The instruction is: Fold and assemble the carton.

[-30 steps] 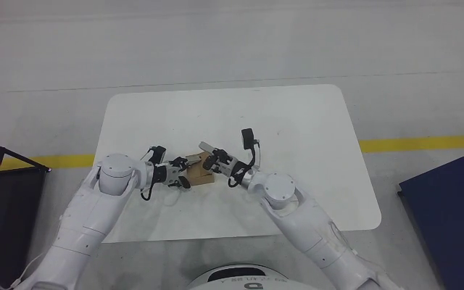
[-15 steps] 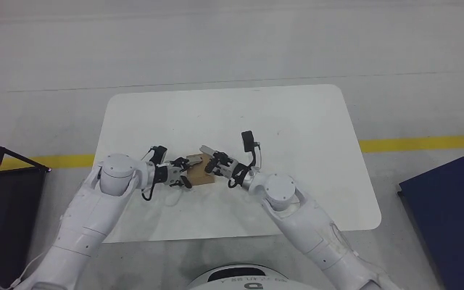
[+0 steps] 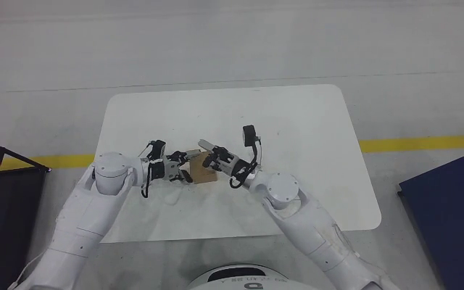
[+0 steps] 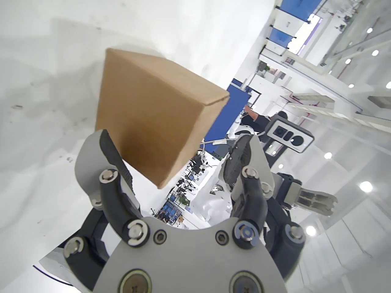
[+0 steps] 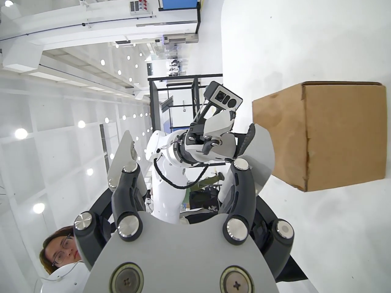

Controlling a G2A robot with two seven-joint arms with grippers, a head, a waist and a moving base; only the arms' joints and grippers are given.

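the brown carton [image 3: 201,170] is sitting closed, flaps folded in, on the white worktop [image 3: 290,130], a little toward your left of its middle, and your two arms are flanking it from either side. your left tool [image 3: 176,168] is hanging just beside the carton's left face with its fingers spread wide; in the left wrist view one dark ribbed pad [image 4: 113,150] is overlapping a lower corner of the box, though you cannot tell whether it is touching, and the other pad is standing well apart from the cardboard. your right tool [image 3: 212,156] is sitting at the carton's far right corner, also spread and pinching nothing; in the right wrist view the box is lying outside one finger [image 5: 253,141], just beside it, not between the two.
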